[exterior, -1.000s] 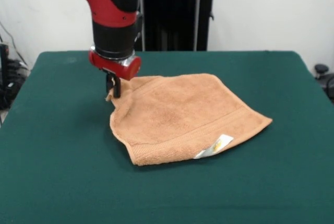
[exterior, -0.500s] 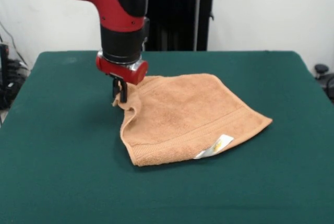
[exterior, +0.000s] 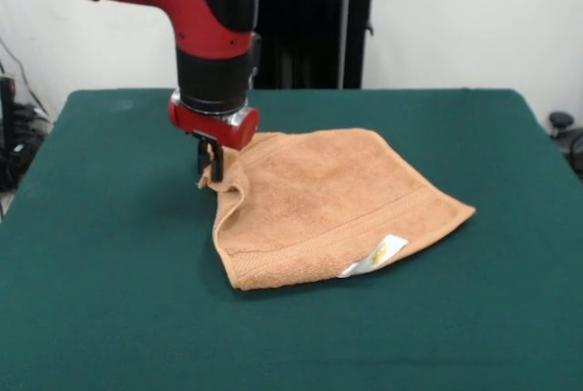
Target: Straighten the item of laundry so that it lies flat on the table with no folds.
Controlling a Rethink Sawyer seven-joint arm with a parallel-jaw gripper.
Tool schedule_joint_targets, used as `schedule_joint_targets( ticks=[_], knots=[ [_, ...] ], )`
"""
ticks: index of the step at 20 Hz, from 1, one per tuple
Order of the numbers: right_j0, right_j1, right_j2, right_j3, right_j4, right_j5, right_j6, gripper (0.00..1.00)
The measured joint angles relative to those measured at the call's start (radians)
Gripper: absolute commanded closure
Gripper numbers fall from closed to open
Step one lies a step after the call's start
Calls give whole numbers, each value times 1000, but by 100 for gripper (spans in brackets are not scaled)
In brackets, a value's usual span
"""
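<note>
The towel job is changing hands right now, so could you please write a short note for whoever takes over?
Gripper: shut on the towel's corner, raised just above the table.
Towel: mid-table, mostly lying flat, label at its near edge; the edge below the gripper is lifted and curled.
Done: corner grasped.
Left: pull that corner outward until the curl is gone, lay it flat, let go.

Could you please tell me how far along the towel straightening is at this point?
Done: most of the orange-tan terry towel lies on the dark green table. In hand: the gripper pinches one corner, lifted off the cloth. Left: that edge is bunched and curled, so it needs pulling out flat.
</note>
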Motion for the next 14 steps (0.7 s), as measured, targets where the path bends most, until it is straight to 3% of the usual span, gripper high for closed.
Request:
schedule_joint_targets(
  ticks=[14],
  knots=[
    [-92, -33, 29, -1, -60, 17, 0, 100]
  ],
)
